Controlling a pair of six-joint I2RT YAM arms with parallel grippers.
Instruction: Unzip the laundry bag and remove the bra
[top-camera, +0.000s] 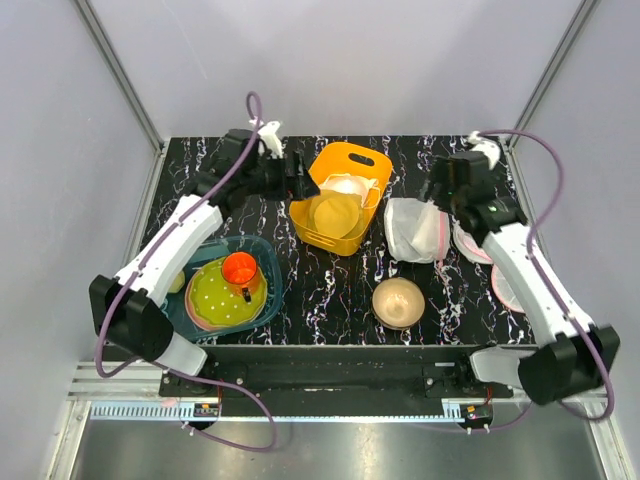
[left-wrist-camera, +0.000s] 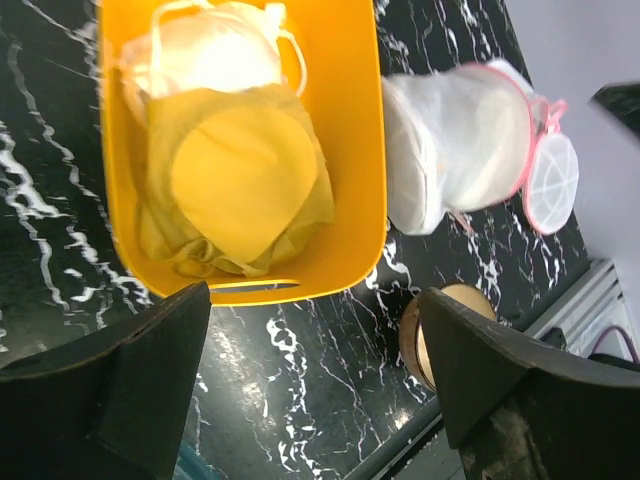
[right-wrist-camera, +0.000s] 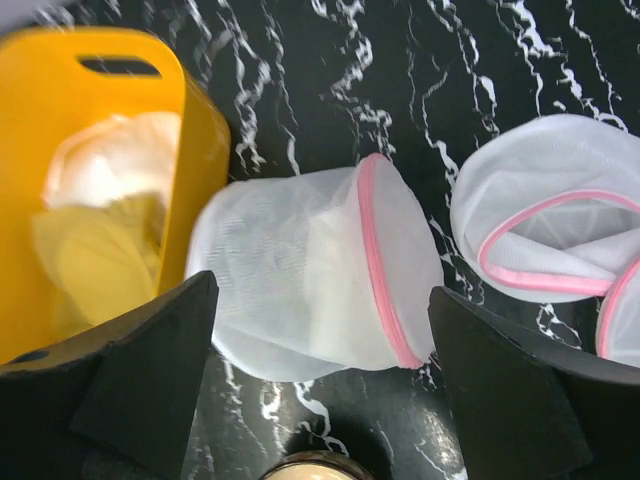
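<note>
The right pincer (right-wrist-camera: 322, 290) stands with its two fingers (right-wrist-camera: 140, 380) wide apart and nothing between them. It hangs above the laundry bag (right-wrist-camera: 310, 280), which lies on its side on the black marbled tabletop (right-wrist-camera: 400, 60) between the fingers in the wrist view. The bag's pink zip trim rings the end that points toward the flatter pink-rimmed mesh discs (right-wrist-camera: 560, 210), which are cut off at the picture's edge. Through the white mesh only a pale shape shows, and what it is I cannot tell. The rim of a tan bowl (right-wrist-camera: 310, 465) shows just below the bag, mostly cropped.

The left pincer (left-wrist-camera: 315, 295) is likewise spread and empty, over the near wall of a yellow basket (left-wrist-camera: 360, 120) that holds yellow cloth and something white with thin straps. From this side a small round pink-rimmed disc (left-wrist-camera: 552, 180) touches the bag's far end; whether it is the bag's own flap or a separate piece I cannot tell. The left pincer's right finger hides part of the bowl.

From above, the bag (top-camera: 415, 230) sits between the basket (top-camera: 340, 195) and the discs (top-camera: 470, 240), with the bowl (top-camera: 398, 302) nearer the arms.
</note>
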